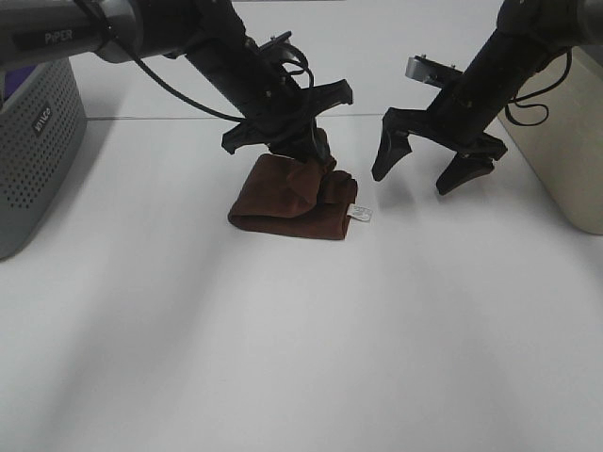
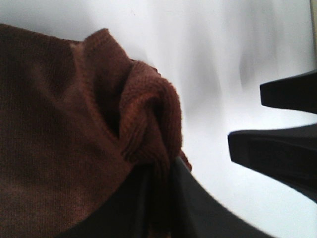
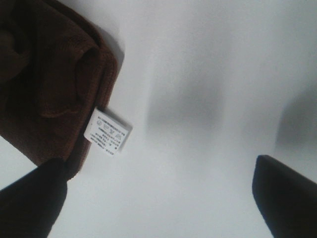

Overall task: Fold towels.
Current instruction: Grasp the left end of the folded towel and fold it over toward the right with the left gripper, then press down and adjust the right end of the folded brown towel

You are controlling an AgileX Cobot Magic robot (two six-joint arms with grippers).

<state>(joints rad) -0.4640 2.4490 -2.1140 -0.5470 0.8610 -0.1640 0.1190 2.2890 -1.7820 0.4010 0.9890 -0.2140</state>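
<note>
The brown towel (image 1: 287, 202) lay folded and bunched on the white desk (image 1: 301, 358), its care label (image 1: 361, 214) at the right-hand corner; the left fingers (image 2: 198, 203) pinched a raised fold of it; the right fingers (image 1: 388, 149) hung spread just beside it.

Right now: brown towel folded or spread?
Folded, not neatly: the towel is a compact layered bundle, one bunched fold pinched by the left pincer, tag poking out.
</note>
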